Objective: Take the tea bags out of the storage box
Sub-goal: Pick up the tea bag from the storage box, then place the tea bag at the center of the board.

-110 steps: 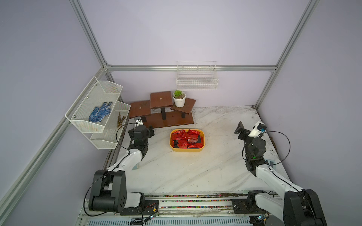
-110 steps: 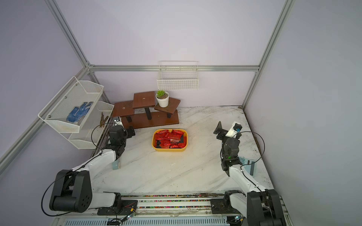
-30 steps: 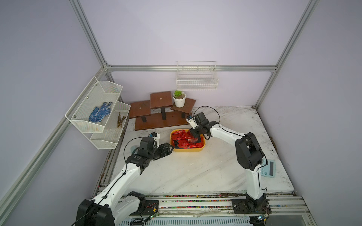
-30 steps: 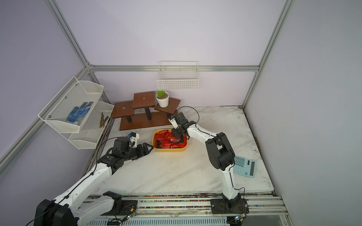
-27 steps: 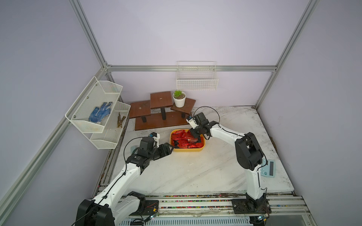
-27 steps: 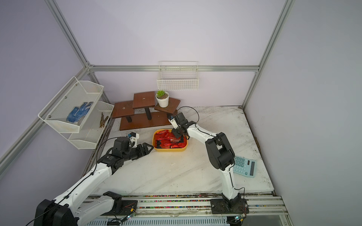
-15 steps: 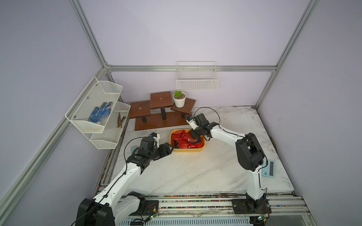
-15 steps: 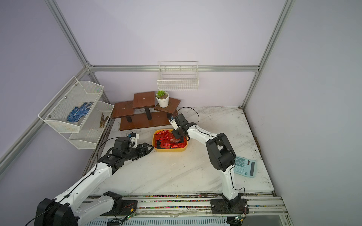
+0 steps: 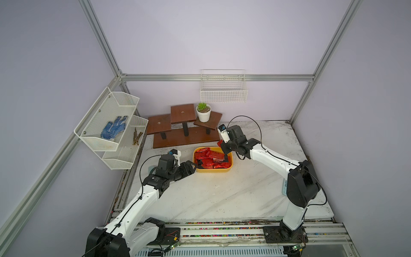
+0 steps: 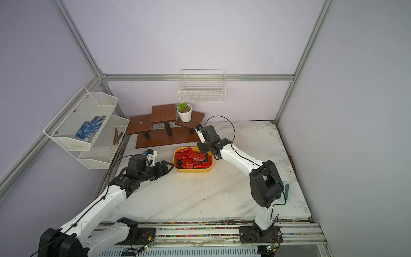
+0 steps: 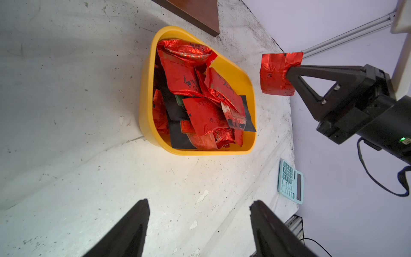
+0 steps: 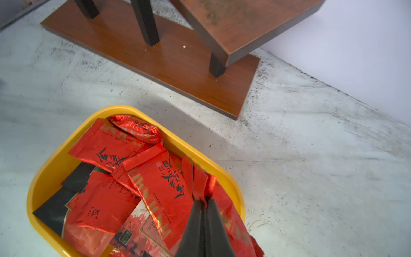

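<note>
One red foil tea bag (image 11: pixel 278 74) hangs pinched by its edge in the right claw (image 11: pixel 289 73), whose jaws are pressed together on the crinkled foil. It is clear of the pile, above the far right corner of the yellow box (image 11: pixel 144 106), near the wooden stand (image 12: pixel 178 66). An edge pinch suits so thin and slippery a packet, I judge, since a flat pouch offers little else to grab.

All the other tea bags (image 11: pixel 200 111), red pouches over a few black sachets, lie heaped inside the box on the table (image 11: pixel 66 133).

The right arm reaches long across the table from its base, with the wrist bent so the claw tilts down over the box. The left claw (image 11: pixel 200 202) is spread wide and holds nothing. It sits low over the table just beside the box's left end, pointing at it, seemingly ready to take a turn or steady the box. It does not touch the box. The left arm stretches forward with its forearm low and nearly level.
</note>
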Available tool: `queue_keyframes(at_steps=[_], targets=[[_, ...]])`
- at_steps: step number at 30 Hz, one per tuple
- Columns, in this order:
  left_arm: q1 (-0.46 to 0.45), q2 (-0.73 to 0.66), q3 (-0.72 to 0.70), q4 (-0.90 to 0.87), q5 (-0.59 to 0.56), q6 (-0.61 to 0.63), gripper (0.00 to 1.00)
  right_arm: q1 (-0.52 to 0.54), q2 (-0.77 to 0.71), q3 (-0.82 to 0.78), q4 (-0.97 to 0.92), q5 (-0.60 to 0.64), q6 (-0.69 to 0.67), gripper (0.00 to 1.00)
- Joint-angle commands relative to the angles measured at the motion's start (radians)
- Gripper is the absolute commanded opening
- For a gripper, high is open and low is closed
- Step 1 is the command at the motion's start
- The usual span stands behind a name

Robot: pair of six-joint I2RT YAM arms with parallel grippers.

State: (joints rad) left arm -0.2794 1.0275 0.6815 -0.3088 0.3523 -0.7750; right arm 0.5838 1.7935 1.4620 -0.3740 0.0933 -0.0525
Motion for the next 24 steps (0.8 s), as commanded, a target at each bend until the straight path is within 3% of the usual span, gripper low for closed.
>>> queue_keyframes(at_steps=[1, 6, 10, 17, 24], targets=[[-0.021, -0.002, 0.056, 0.023, 0.016, -0.011, 0.74, -0.003, -0.078, -0.041, 0.018, 0.090, 0.091, 0.00], [-0.070, 0.022, 0.096, 0.016, 0.007, -0.002, 0.74, -0.081, -0.149, -0.084, 0.021, 0.051, 0.188, 0.00], [-0.105, 0.034, 0.108, 0.013, -0.007, 0.003, 0.74, -0.244, -0.133, -0.124, 0.043, -0.168, 0.321, 0.00], [-0.124, 0.037, 0.108, 0.011, -0.009, 0.006, 0.74, -0.408, 0.121, 0.019, 0.027, -0.443, 0.365, 0.00], [-0.124, 0.011, 0.098, -0.008, -0.019, 0.011, 0.75, -0.475, 0.381, 0.219, -0.018, -0.625, 0.430, 0.00]])
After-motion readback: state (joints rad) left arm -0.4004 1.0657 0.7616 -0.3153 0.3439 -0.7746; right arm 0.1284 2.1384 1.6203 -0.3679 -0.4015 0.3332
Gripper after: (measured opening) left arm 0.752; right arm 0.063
